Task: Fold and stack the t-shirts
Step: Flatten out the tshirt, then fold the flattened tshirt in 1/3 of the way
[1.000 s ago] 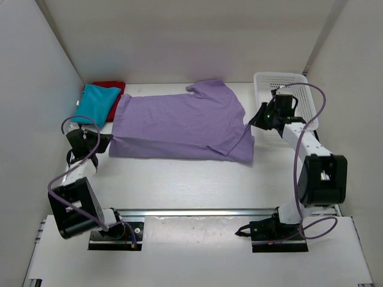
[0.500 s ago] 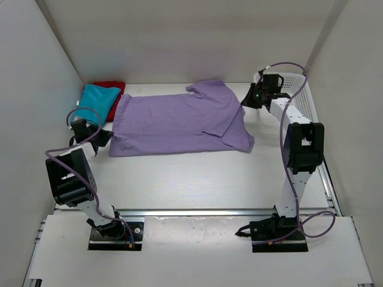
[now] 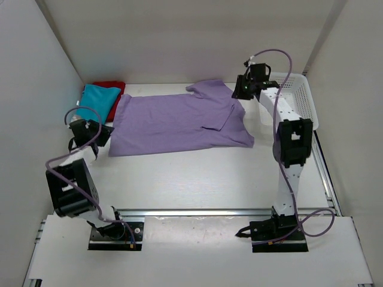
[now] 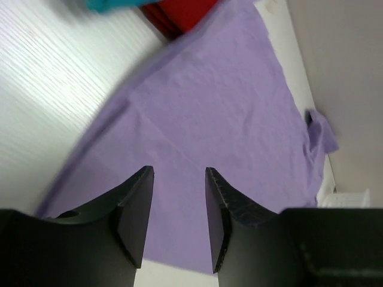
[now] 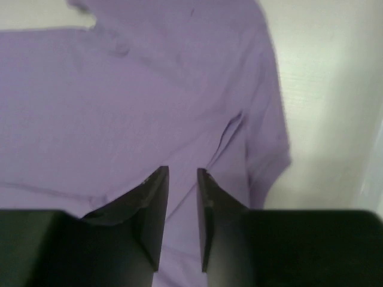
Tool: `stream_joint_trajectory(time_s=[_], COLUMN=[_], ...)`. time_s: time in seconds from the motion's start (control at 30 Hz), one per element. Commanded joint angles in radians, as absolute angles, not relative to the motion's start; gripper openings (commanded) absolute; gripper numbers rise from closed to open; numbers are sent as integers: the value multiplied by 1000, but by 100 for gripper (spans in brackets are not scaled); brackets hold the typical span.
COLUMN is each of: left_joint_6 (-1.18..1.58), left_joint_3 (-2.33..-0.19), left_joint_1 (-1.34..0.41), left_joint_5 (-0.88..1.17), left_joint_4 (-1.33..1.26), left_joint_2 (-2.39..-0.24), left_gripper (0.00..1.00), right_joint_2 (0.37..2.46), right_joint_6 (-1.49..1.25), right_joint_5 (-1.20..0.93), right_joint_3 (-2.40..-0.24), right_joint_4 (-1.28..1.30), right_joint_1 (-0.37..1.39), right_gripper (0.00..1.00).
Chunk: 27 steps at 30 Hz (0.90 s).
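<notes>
We see the lavender t-shirt (image 3: 179,122) lying spread out across the far middle of the desk (image 3: 191,179), its long side running left to right. Near its right end a flap of cloth is folded over on itself, leaving a slanted crease and a doubled layer.

The teal t-shirt (image 3: 99,100) sits folded in the far left corner, just beside the lavender shirt's left edge. The red t-shirt (image 3: 111,86) lies folded behind it, partly under the teal one. A white mesh basket (image 3: 299,98) stands at the far right of the desk, near the lavender shirt's right end.

The left claw (image 3: 103,134) hangs at the near left corner of the lavender shirt. In its wrist view we find the two fingers spread apart, with nothing between them and the purple cloth showing through the gap. The right claw (image 3: 238,91) is over the shirt's far right edge, between the shirt and the basket. Its fingers stand a little apart, a narrower gap than the left's, and they pinch nothing. Only the creased lavender cloth shows beyond them.
</notes>
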<state>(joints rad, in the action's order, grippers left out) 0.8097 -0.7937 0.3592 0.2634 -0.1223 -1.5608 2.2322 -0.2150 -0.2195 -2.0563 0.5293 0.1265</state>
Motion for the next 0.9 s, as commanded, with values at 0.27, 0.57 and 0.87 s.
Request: stream_joint_trajectory(time_s=[0.27, 0.57, 0.87], left_joint_6=[833, 822, 837], left_joint_3=[-710, -936, -881], left_joint_1=[-196, -411, -402], left_joint_5=[224, 221, 242], left_joint_4=[-236, -235, -276], left_joint_2=[-1492, -1787, -1861], left_gripper=[42, 42, 40], right_joint_2=[1485, 1538, 1666], right_joint_6=[-344, -351, -330], right_joint_5=[-169, -186, -121], right_joint_3=[-936, -854, -903], right_joint_4=[52, 6, -83], right_joint_1=[106, 58, 64], right_gripper=[10, 34, 34])
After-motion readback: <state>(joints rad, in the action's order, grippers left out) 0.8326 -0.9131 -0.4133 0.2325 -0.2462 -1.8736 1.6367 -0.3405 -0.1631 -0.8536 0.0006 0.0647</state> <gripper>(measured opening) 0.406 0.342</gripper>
